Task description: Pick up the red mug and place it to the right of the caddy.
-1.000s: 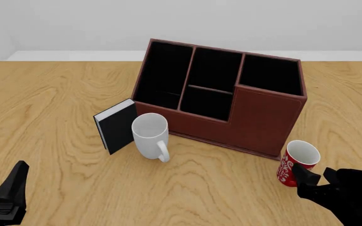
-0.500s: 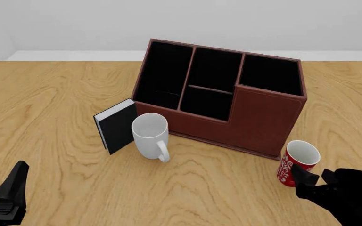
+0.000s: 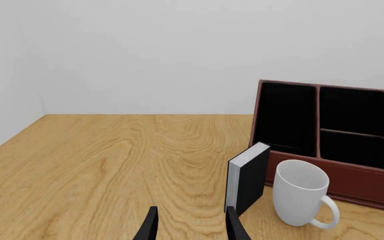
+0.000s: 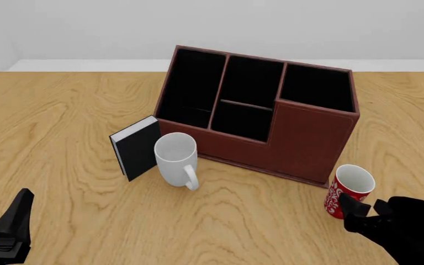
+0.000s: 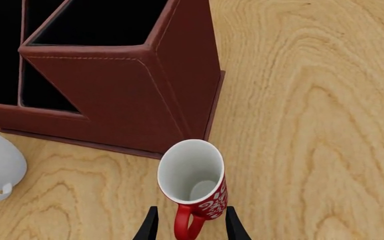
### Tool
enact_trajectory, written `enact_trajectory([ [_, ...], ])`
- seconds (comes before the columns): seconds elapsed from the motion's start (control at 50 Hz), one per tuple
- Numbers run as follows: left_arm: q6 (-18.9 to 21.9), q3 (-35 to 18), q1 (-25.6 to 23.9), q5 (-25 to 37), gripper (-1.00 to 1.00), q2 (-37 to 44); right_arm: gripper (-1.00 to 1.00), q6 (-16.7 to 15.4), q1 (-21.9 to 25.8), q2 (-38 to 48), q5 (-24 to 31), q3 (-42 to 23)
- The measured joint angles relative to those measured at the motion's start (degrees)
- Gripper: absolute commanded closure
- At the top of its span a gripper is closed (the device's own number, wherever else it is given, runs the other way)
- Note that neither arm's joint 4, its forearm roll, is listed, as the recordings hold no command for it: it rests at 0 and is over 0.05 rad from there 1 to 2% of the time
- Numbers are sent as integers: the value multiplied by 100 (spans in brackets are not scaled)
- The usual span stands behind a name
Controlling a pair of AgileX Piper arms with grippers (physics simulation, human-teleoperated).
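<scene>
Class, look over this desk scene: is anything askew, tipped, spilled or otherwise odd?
Nothing is spilled or broken. The caddy sits skewed to the table's edges. The small black book stands on end, angled beside the white mug. The red mug stands upright and empty by the caddy's near right corner, its handle between the right gripper's open fingers.

The red mug [image 4: 348, 190] stands upright just off the near right corner of the caddy [image 4: 311, 138].

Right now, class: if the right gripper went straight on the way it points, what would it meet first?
Most likely the red mug: its handle sits between the right gripper fingers, directly ahead, with the caddy behind.
</scene>
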Motion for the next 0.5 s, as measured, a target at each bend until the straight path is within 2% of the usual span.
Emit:
enact_trajectory([
  [0.5,0,0,0,0,-100,0,-100,102,15,519,-411,0],
])
